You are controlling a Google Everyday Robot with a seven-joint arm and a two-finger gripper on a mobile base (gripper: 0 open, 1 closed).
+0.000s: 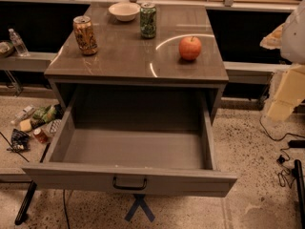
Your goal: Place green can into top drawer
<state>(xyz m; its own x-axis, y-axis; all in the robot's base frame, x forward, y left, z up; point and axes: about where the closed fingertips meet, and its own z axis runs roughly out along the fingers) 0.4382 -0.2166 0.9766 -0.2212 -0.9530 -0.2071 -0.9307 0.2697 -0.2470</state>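
The green can [148,20] is standing up on the surface [133,56]. The grey top drawer [128,178] is sitting wide open. The pincer [282,97] is hanging far right.

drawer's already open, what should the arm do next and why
Probably move the end effector, now at the right edge of view, up and left toward the green can. The can stands upright and ungrasped at the back of the countertop, beside the white bowl, and the top drawer is already pulled out, so the pickup comes first.
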